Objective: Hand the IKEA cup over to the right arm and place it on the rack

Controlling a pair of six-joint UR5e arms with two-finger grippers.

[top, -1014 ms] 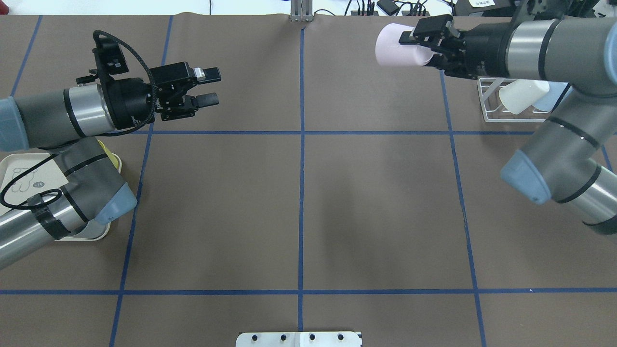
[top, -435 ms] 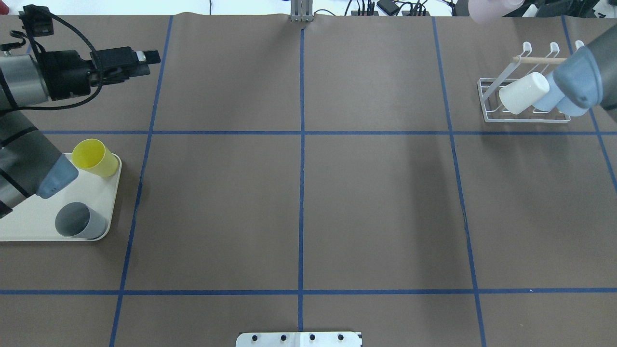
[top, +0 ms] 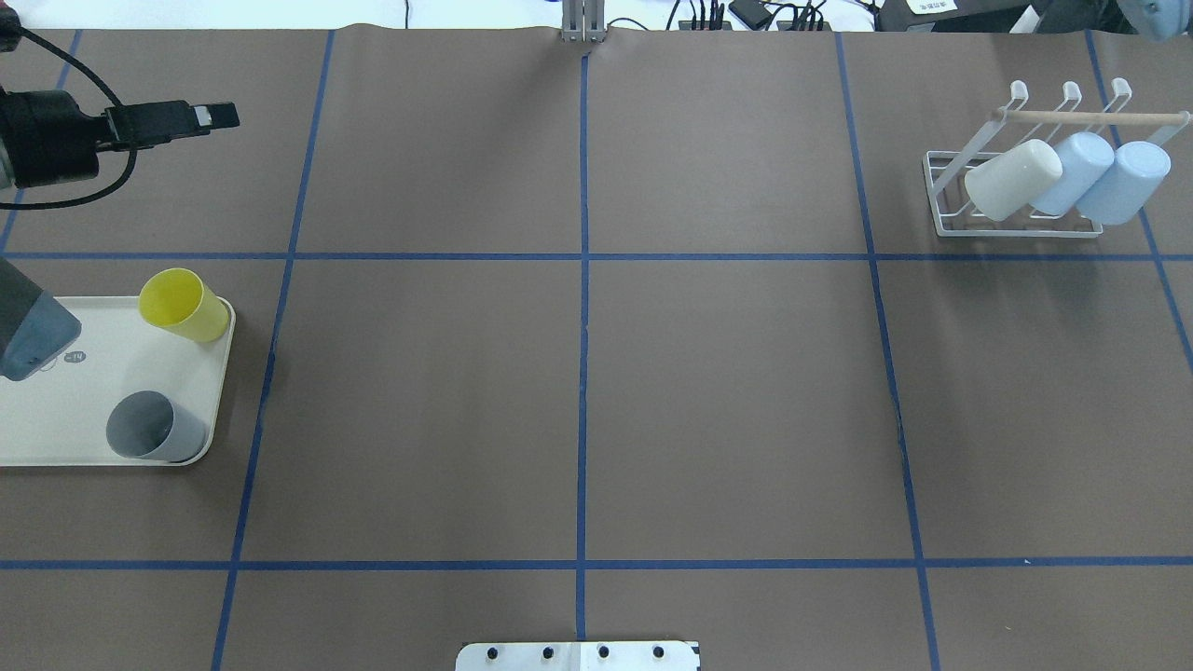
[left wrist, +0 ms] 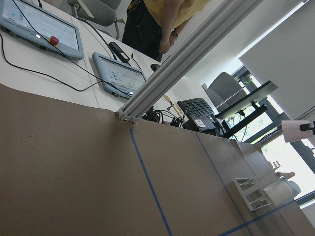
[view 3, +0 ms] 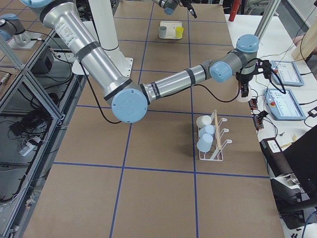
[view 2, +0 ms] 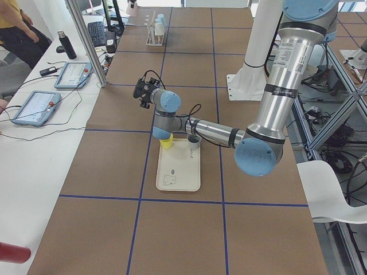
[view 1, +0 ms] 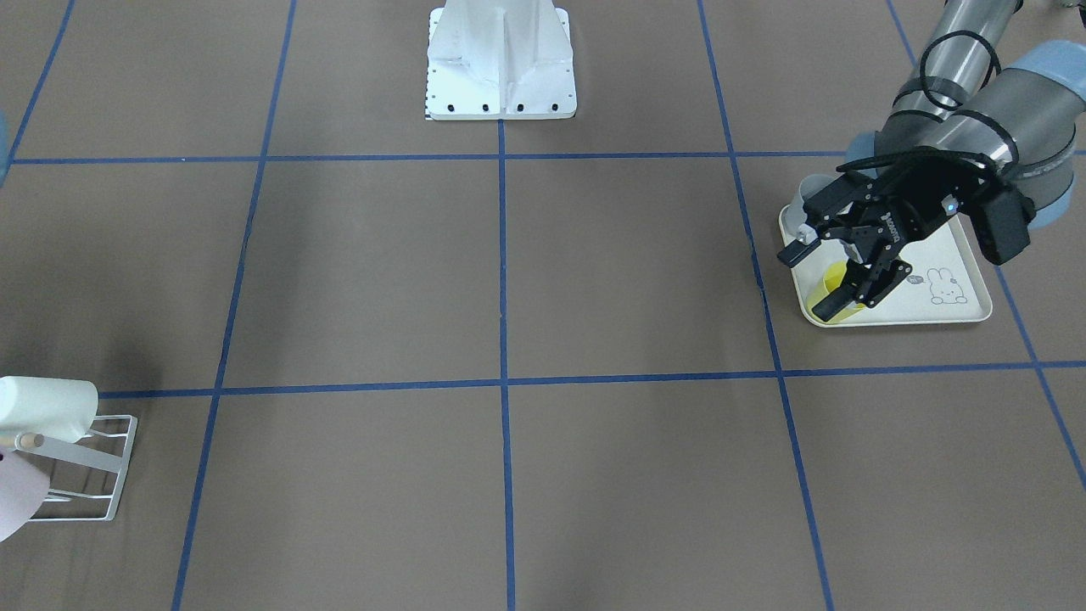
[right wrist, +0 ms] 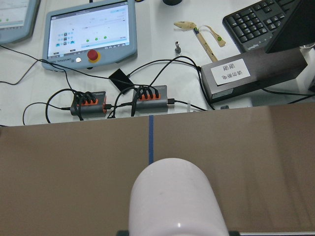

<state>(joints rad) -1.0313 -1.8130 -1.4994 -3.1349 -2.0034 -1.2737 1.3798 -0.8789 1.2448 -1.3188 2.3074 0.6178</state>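
The pink IKEA cup [right wrist: 177, 196] fills the bottom of the right wrist view, held nearly upright, and my right gripper is shut on it. Its edge also shows beside the rack [view 1: 85, 462] in the front-facing view as a pink cup [view 1: 13, 505]. The white wire rack [top: 1016, 226] holds a white cup [top: 1011, 179] and two light blue cups [top: 1072, 172]. The right gripper is outside the overhead view, held above the table's far edge beyond the rack. My left gripper [view 1: 810, 278] hangs open and empty beyond the tray.
The cream rabbit-print tray [top: 65, 391] at the left holds a yellow cup [top: 184, 305] and a grey cup [top: 154, 427]. Beyond the far table edge are tablets, cables and a keyboard [right wrist: 261, 22]. A person [left wrist: 157, 19] stands there.
The right arm carried the pink cup up and right, out of the overhead view, uncovering the rack. The left arm pulled back to the left, uncovering the tray and its cups.
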